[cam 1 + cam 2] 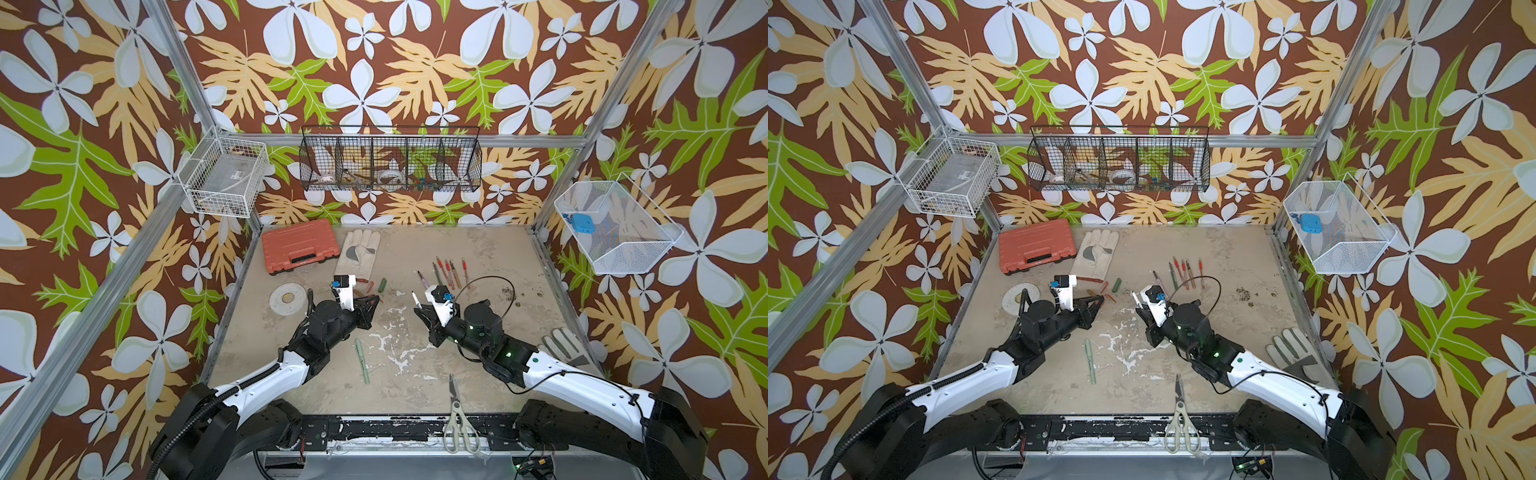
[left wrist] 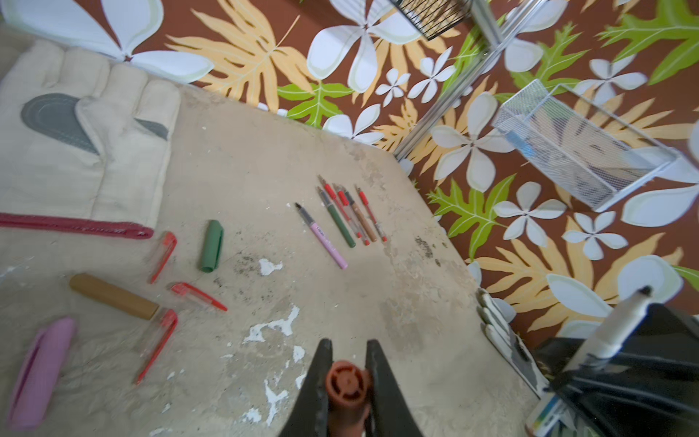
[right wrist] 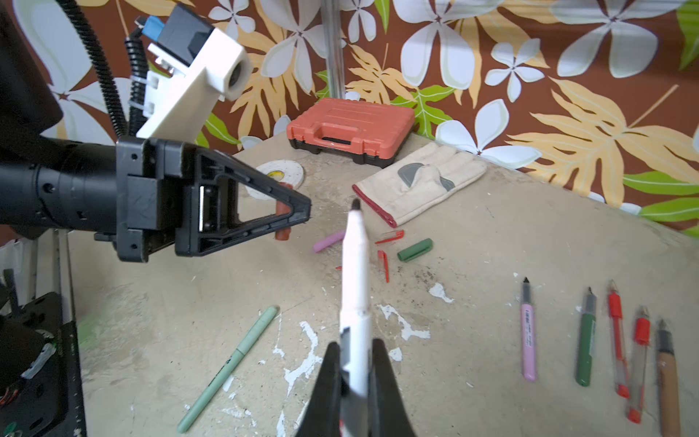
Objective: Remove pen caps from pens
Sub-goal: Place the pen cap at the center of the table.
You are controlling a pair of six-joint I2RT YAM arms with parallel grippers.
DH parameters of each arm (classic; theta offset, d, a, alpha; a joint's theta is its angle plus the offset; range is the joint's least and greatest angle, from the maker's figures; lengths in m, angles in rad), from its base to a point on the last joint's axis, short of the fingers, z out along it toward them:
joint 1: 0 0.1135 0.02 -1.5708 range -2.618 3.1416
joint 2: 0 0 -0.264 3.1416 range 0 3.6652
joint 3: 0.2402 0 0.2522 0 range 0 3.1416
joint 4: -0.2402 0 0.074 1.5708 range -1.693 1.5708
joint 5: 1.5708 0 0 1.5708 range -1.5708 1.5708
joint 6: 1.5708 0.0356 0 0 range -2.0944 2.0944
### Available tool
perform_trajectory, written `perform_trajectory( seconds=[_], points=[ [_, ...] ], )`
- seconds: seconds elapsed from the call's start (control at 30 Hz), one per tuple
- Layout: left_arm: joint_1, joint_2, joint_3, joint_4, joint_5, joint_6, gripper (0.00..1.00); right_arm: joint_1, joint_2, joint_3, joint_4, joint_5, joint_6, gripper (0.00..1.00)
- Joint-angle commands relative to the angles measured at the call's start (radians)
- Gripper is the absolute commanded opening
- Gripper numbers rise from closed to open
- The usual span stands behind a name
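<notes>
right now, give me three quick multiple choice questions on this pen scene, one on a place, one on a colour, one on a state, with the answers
1. Where is the pale green pen?
A) on the glove
B) lying alone on the table
C) inside the orange case

2. What colour is the cap in the left gripper?
A) reddish brown
B) pink
C) dark green

3. The white pen in the right gripper is:
A) capped
B) uncapped, dark tip bare
C) snapped in two

Answers:
1 B, both top views show it flat on the tabletop, away from the other pens.
2 A, the left wrist view shows a reddish-brown cap between the shut jaws.
3 B, the right wrist view shows its tip exposed.
</notes>
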Motion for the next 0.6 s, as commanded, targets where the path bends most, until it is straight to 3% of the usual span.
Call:
perform_trajectory(
  seconds=[0.0,0.2,0.57],
  points=[
    [0.007,0.035,0.026,-0.092,-0.111,0.023,0.00,-0.048,-0.011,-0.014,0.013,-0.051,0.058,0.00],
    [0.036,0.136,0.076,-0.148,-0.123,0.020,0.00,-0.110,-0.034,-0.035,0.014,-0.066,0.074,0.00],
    [0.075,0.268,0.126,-0.187,-0.093,0.017,0.00,-0.116,-0.036,-0.036,0.007,-0.066,0.072,0.00]
  ],
)
